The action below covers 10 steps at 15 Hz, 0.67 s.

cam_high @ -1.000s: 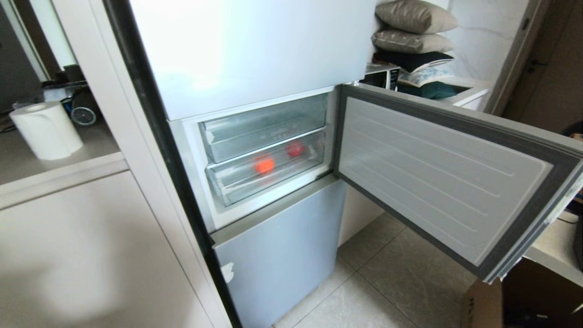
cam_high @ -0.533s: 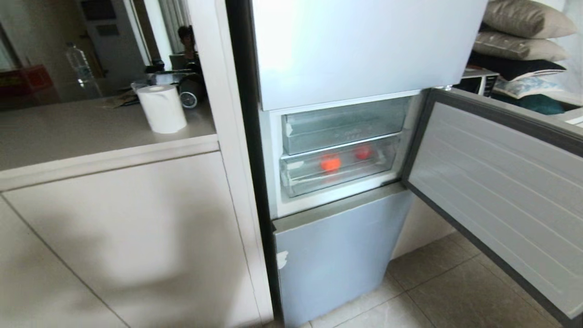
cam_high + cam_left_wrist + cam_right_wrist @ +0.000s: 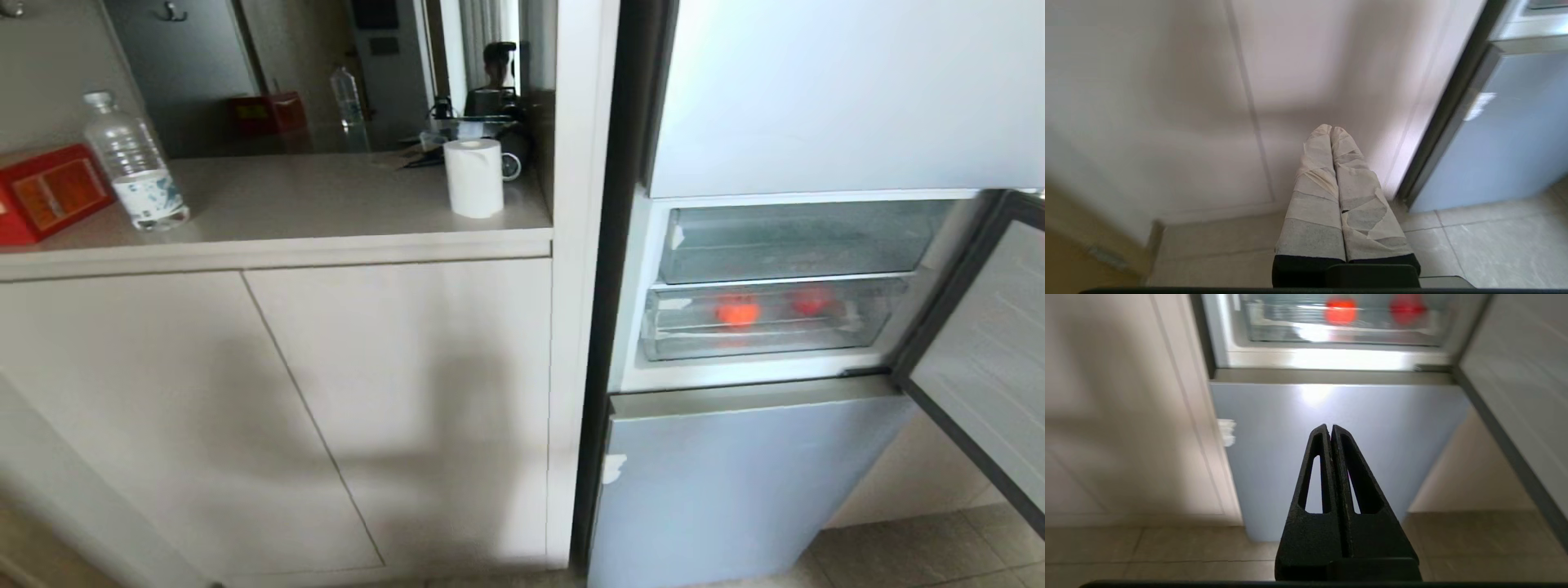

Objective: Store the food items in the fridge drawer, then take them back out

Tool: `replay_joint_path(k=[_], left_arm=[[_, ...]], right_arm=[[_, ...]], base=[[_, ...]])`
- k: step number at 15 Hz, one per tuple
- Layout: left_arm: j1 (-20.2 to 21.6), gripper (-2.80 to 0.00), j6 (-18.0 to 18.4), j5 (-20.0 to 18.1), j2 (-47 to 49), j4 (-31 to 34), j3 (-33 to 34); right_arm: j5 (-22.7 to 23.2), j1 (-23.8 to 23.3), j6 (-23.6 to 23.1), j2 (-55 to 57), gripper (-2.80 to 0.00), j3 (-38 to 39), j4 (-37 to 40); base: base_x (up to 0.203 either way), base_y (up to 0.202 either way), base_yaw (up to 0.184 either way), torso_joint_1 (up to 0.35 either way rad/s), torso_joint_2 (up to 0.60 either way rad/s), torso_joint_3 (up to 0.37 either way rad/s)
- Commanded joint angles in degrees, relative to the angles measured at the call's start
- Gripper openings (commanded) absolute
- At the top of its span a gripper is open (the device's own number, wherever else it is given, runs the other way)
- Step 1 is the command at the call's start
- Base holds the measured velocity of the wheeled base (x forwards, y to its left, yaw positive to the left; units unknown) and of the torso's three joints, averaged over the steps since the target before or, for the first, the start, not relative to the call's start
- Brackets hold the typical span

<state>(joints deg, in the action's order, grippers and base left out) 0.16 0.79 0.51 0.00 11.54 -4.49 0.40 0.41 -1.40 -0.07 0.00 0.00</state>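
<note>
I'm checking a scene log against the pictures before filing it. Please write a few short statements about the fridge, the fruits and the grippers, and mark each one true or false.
1. Both fruits lie in the lower clear drawer. True: the orange-red fruit and the red fruit show through its front.
2. The upper clear drawer holds a fruit. False: nothing shows in it.
3. The right gripper holds a fruit. False: its fingers are shut on nothing, pointing at the closed lower fridge door.
4. The left gripper has its fingers shut. True.
5. A paper roll stands on the counter. True.
6. The middle fridge door is closed. False: it stands open.
</note>
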Motion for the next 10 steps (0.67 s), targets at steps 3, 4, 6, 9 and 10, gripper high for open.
replay_joint_path(k=[3, 4, 6, 9, 10], left_arm=[[0.02, -2.80, 0.00, 0.02, 0.00, 0.06, 0.00], [0.02, -2.80, 0.00, 0.02, 0.00, 0.06, 0.00], [0.02, -2.80, 0.00, 0.02, 0.00, 0.06, 0.00], [0.02, -2.80, 0.00, 0.02, 0.00, 0.06, 0.00], [0.02, -2.80, 0.00, 0.02, 0.00, 0.06, 0.00]], right_arm=[[0.13, 0.02, -0.09, 0.07, -2.80, 0.00, 0.00], [0.20, 0.02, -0.35, 0.07, -2.80, 0.00, 0.00], [0.51, 0.02, -3.08, 0.06, -2.80, 0.00, 0.05], [0.36, 0.02, -6.89, 2.20, -2.80, -4.31, 0.90], [0.34, 0.03, -6.67, 5.90, -2.80, -6.52, 1.83]], base=[[0.000, -0.008, 0.131, 0.005, 0.00, 0.003], [0.000, 0.000, 0.000, 0.000, 0.00, 0.000], [0.000, 0.000, 0.000, 0.000, 0.00, 0.000], [0.000, 0.000, 0.000, 0.000, 0.00, 0.000], [0.000, 0.000, 0.000, 0.000, 0.00, 0.000]])
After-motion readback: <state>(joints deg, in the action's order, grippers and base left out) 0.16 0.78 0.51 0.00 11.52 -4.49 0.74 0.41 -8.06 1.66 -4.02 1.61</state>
